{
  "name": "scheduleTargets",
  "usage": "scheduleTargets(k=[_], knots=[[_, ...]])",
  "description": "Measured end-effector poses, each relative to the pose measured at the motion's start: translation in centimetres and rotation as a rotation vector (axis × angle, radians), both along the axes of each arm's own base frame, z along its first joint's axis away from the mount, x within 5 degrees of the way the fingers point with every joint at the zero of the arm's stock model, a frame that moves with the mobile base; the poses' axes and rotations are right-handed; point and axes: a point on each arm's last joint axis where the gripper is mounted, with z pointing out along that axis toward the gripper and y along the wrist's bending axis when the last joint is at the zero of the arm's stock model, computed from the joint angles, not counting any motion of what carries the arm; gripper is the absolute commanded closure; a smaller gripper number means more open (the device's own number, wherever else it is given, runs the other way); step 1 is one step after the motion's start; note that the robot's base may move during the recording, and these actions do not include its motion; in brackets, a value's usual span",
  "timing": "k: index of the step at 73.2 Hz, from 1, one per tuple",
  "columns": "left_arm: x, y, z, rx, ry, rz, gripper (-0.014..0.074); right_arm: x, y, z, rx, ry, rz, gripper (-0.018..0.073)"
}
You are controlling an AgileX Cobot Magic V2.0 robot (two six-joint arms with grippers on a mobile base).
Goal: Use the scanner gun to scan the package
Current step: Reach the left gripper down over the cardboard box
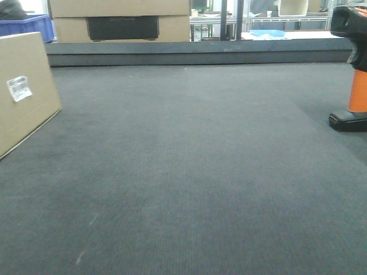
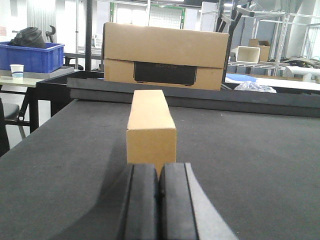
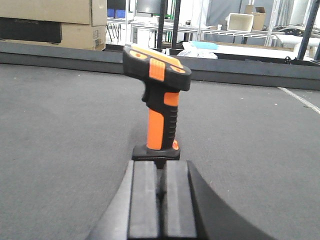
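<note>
The package [image 1: 26, 89], a plain tan cardboard box with a small white label [image 1: 19, 87], stands on edge at the far left of the front view. In the left wrist view the package [image 2: 150, 125] stands end-on straight ahead of my left gripper [image 2: 160, 170], which is shut and empty, just short of it. The scanner gun [image 1: 354, 69], orange handle, black head and base, stands upright at the right edge. From the right wrist the scanner gun [image 3: 159, 107] is just beyond my right gripper [image 3: 160, 165], also shut on nothing.
Dark grey felt covers the table [image 1: 189, 172]. A raised ledge [image 1: 195, 52] runs along the back. Behind it sits a bigger cardboard box with a black panel [image 1: 121, 23] and a blue bin [image 1: 27, 26].
</note>
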Motion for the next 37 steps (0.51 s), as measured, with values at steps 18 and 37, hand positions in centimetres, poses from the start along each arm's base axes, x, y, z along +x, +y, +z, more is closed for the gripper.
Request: scheduleTargets(k=[18, 37], knots=[[0.00, 0.00, 0.00, 0.000, 0.000, 0.000, 0.0708, 0.00, 0.00, 0.00, 0.000, 0.000, 0.000, 0.0728], [0.00, 0.00, 0.00, 0.000, 0.000, 0.000, 0.0708, 0.00, 0.00, 0.00, 0.000, 0.000, 0.000, 0.0728]])
